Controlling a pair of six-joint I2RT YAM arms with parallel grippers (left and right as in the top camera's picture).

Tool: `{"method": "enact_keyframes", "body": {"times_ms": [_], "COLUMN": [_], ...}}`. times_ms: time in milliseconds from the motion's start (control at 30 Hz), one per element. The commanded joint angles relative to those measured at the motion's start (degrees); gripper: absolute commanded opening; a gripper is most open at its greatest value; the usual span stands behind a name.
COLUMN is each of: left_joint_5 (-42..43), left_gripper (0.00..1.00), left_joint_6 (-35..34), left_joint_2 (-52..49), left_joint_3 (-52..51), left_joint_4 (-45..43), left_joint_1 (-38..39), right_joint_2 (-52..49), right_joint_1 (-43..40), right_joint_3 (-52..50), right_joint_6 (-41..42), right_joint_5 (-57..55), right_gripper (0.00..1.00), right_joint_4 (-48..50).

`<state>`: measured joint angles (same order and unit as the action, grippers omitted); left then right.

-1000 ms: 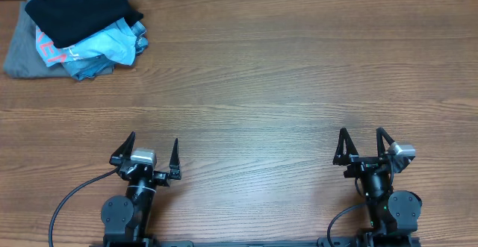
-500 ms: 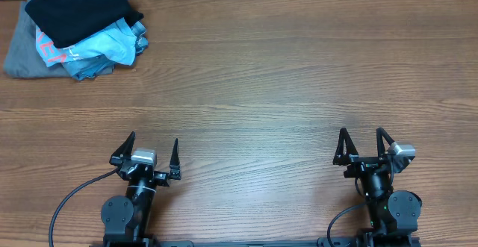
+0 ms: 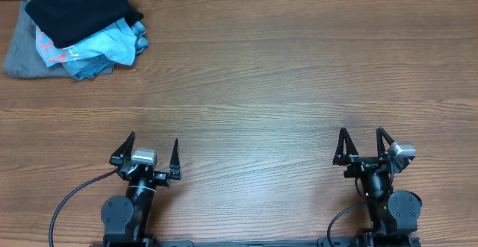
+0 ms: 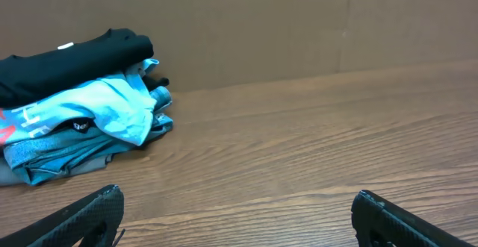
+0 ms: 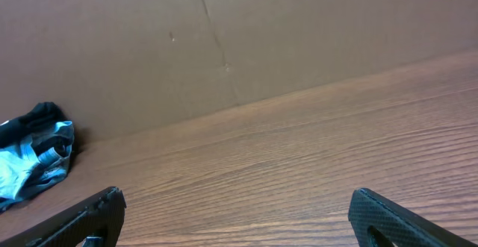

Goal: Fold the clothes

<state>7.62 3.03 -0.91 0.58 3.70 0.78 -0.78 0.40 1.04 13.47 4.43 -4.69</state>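
"Black tee (image 3: 78,8), where is it?"
"Soft, folded, on a crumpled blue shirt (image 3: 101,49) and grey garment (image 3: 21,53), far-left corner of the wood-grain bench (image 3: 261,75). My left fingers (image 3: 174,157) and right fingers (image 3: 343,148) gape wide, empty, well apart from it."

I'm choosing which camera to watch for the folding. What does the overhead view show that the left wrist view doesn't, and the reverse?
Only overhead: the right gripper, open, and the left gripper as a whole, open, both at the near edge, apart from the black T-shirt in the far left corner. Only left wrist: the brown wall behind the wooden table, and the garments side-on, as stacked layers. Both: the black T-shirt lying on top of the light blue shirt, on the table.
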Motion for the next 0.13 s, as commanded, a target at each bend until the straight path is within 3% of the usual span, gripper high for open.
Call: {"method": "enact_keyframes", "body": {"times_ms": [0, 100], "left_joint_5": [-0.7, -0.7], "left_gripper": [1.0, 1.0], "left_joint_6": [0.9, 0.9], "left_joint_2": [0.7, 0.7], "left_joint_3": [-0.3, -0.3], "left_joint_4": [0.1, 0.1], "left_joint_1": [-0.1, -0.1], "right_joint_2": [0.6, 0.6], "right_joint_1": [0.2, 0.2], "right_joint_3": [-0.6, -0.6], "right_joint_6": [0.0, 0.0], "right_joint_5": [-0.5, -0.5], "right_gripper": [1.0, 1.0], "right_joint_4": [0.3, 0.3]}}
